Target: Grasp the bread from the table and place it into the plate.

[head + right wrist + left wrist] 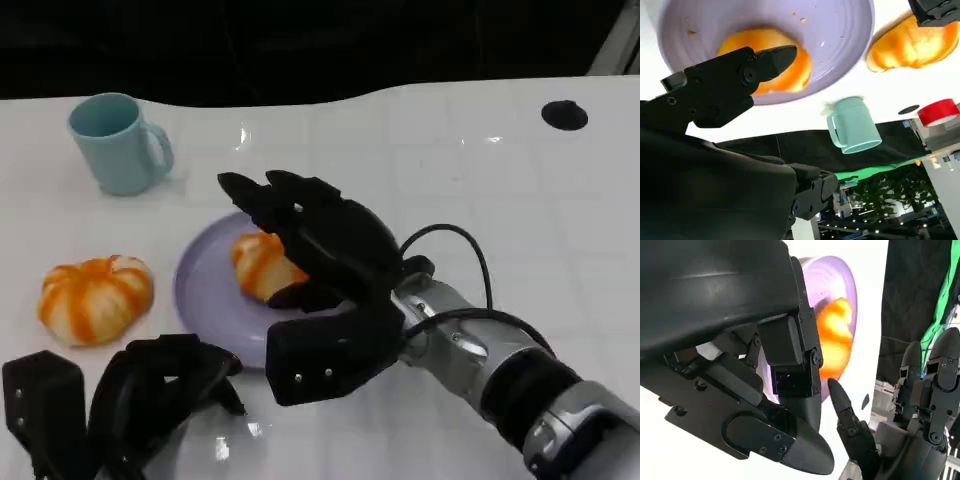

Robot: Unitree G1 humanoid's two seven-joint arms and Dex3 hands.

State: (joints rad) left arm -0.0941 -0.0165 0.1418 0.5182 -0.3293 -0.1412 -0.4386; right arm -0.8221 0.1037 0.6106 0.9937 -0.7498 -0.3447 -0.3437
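Right hand [320,270] of matte black segmented shells, small silver screws on finger plates, black cable looping at wrist, silver ribbed forearm [520,385], left hand [150,400] likewise black

No readable text, labels, brands or numbers anywhere.

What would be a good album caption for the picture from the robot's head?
Right hand over a bread piece on the purple plate; another bread and a blue mug nearby.
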